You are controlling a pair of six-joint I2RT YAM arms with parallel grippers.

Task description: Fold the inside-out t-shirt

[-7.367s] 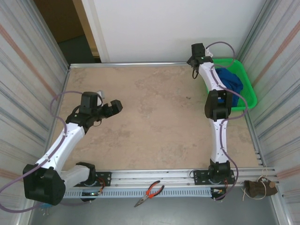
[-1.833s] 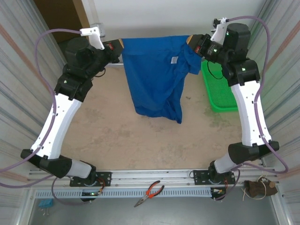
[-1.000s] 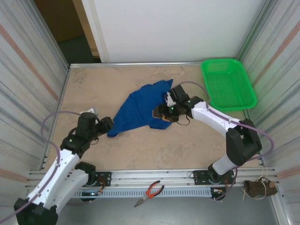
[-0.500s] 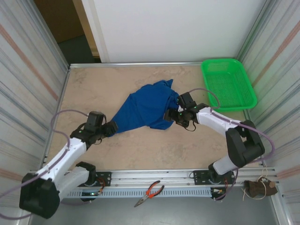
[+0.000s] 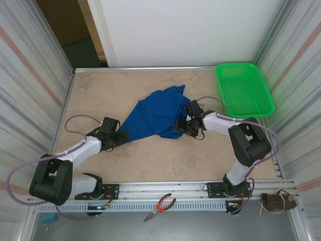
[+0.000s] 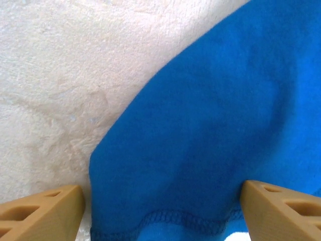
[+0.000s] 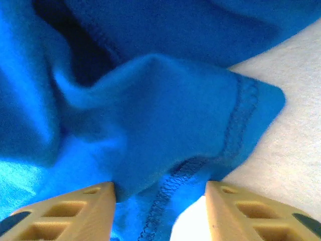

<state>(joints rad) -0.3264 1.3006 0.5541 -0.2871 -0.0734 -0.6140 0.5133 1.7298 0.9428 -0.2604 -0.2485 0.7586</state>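
The inside-out t-shirt (image 5: 155,118) lies in a crumpled royal-blue heap on the table's middle. My left gripper (image 5: 122,136) lies low at its lower-left corner. In the left wrist view the left gripper (image 6: 160,211) is open, its tan fingers wide on either side of the stitched hem of the t-shirt (image 6: 215,125). My right gripper (image 5: 179,125) is at the heap's right edge. In the right wrist view the right gripper (image 7: 160,206) has narrowed round a bunched, hemmed fold of the t-shirt (image 7: 165,110), with a gap left beside the right finger.
A green mesh basket (image 5: 248,116) stands at the back right corner. Red-handled pliers (image 5: 159,206) lie on the rail in front of the arm bases. Corrugated metal walls close in both sides. Bare beige tabletop (image 5: 165,160) surrounds the cloth.
Both grippers have slid closer into the cloth's edges. The left one narrowed slightly round the hem. The right one opened, then narrowed round a fold. The shirt has barely shifted.
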